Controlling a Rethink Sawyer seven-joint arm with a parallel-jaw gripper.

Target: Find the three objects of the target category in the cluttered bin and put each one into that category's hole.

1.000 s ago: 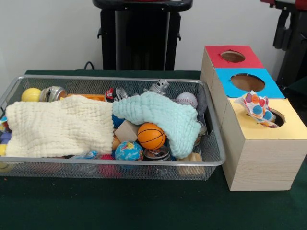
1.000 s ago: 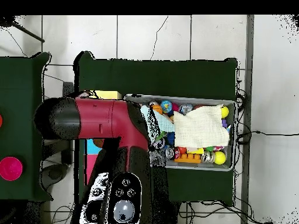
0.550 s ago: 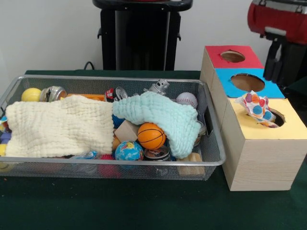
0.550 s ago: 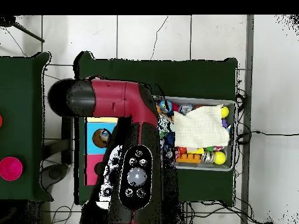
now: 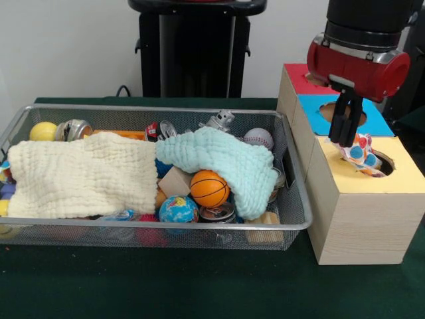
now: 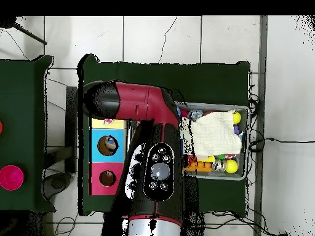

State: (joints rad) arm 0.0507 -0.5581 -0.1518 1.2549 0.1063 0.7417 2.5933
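Fingers on the gripper [image 5: 346,136] hang dark and close together, tips just above the polka-dot cloth [image 5: 355,150]; whether they are parted or pinched is not readable. Gripper sits at the right of the front frame over the boundary of blue and yellow box tops.

Nearest, on the green bench [image 5: 199,286]: wire mesh bin [image 5: 292,222], lower left to centre. Along its near edge a globe ball [image 5: 178,209], a can [image 5: 218,213], a wooden block [image 5: 263,226]. Behind those a basketball [image 5: 209,188] and another wooden block [image 5: 174,181]. Cream cloth [image 5: 80,176] covers the bin's left half, mint cloth [image 5: 222,159] drapes centre to right. Far edge: yellow ball [image 5: 42,131], can [image 5: 74,129], baseball [image 5: 258,138], silver toy figure [image 5: 220,120].

Right: wooden sorting box [image 5: 352,226], yellow top nearest with the polka-dot cloth stuffed partway in its hole, blue hole [image 5: 342,114] next, red hole [image 5: 321,78] farthest.

Overhead, the red arm [image 6: 138,110] covers the bin's left part.
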